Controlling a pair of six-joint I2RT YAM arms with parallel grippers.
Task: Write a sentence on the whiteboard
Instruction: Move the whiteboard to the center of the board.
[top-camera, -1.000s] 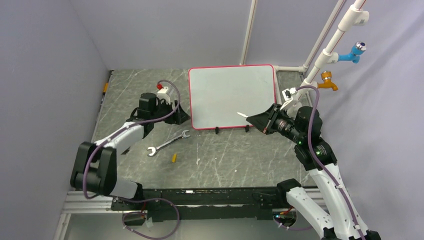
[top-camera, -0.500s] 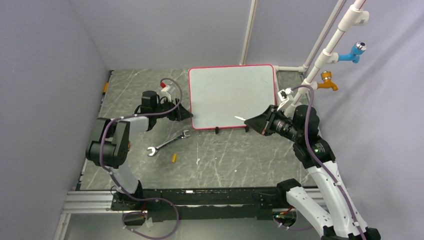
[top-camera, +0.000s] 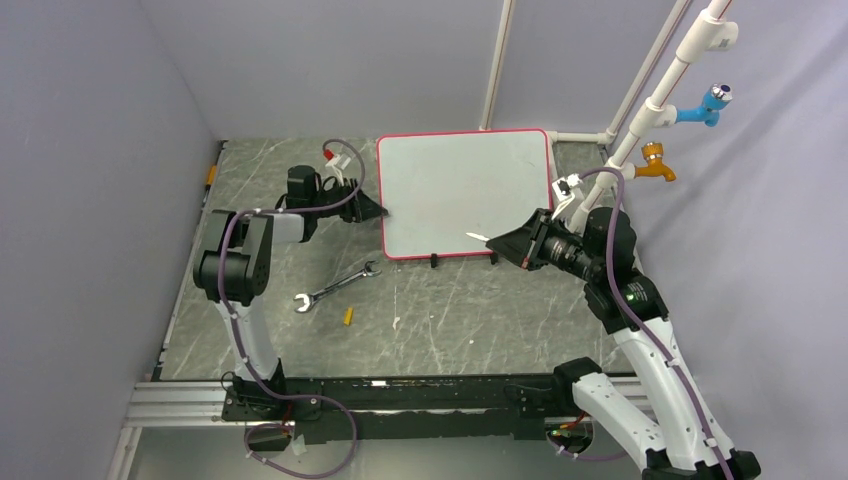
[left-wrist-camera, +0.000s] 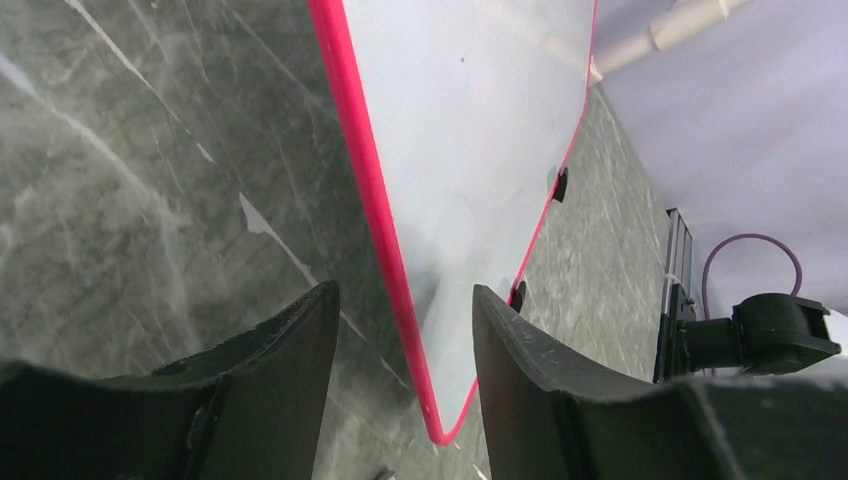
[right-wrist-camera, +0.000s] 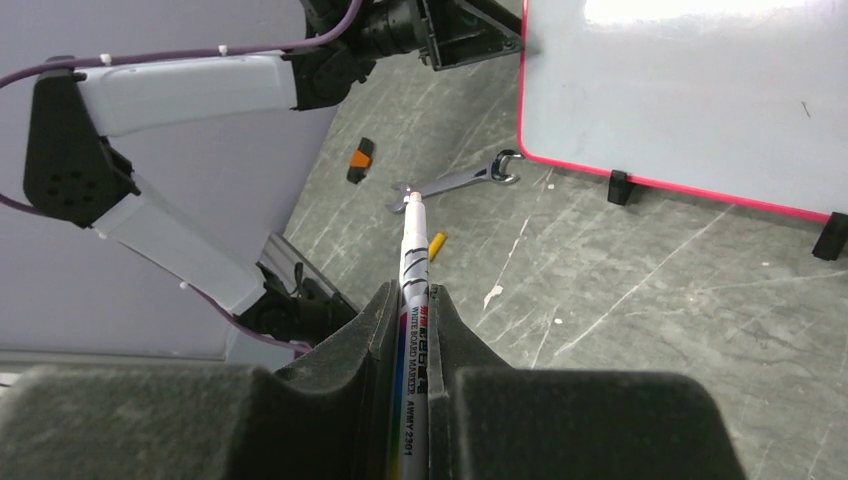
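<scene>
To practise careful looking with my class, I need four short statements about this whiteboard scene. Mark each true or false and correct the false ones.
1. The right gripper is shut on a marker. True.
2. A sentence is written on the whiteboard. False: its face shows no letters.
3. The left gripper has its jaws apart, one on either side of the whiteboard's red rim. True.
4. The wrench lies on the whiteboard. False: it lies on the table, off the board's near left corner.
</scene>
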